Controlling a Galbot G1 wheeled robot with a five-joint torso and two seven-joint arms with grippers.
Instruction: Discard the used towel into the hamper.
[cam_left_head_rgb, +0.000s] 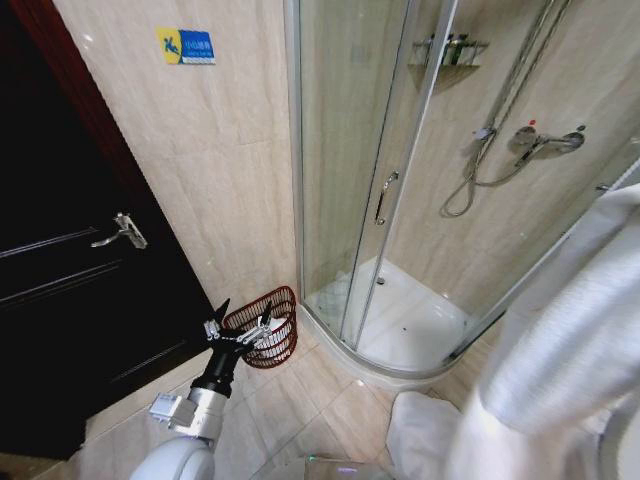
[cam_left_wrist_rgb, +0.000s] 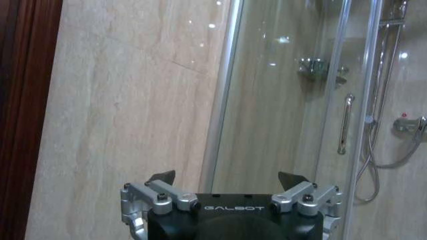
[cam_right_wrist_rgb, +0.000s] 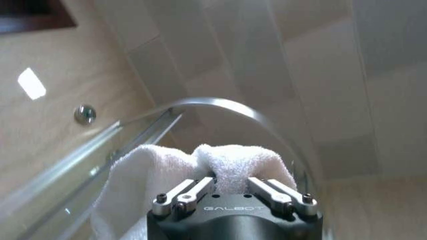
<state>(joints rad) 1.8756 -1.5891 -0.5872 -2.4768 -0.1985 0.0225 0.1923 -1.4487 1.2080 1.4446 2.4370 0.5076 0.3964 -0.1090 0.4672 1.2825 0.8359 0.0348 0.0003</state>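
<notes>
White terry towel (cam_right_wrist_rgb: 227, 167) is bunched and pinched in the clenched right pincer (cam_right_wrist_rgb: 230, 182), held high by the shower glass (cam_left_head_rgb: 345, 180). The red-brown open-weave hamper (cam_left_head_rgb: 275, 322) sits on the floor tiles in the corner beside that glass. The left pincer (cam_left_head_rgb: 240, 325) hangs released just before the rim; I judge the towel should travel low and central over the opening, dangling folds gathered.

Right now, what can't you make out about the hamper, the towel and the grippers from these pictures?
- The hamper, head view: the open left gripper crosses its mouth, hiding part of the inside.
- The towel, right wrist view: the right gripper is shut on a fold; the rest drops behind the gripper body.
- Towel in the head view: cut off by the right and bottom edges, so its full length is unclear.
</notes>
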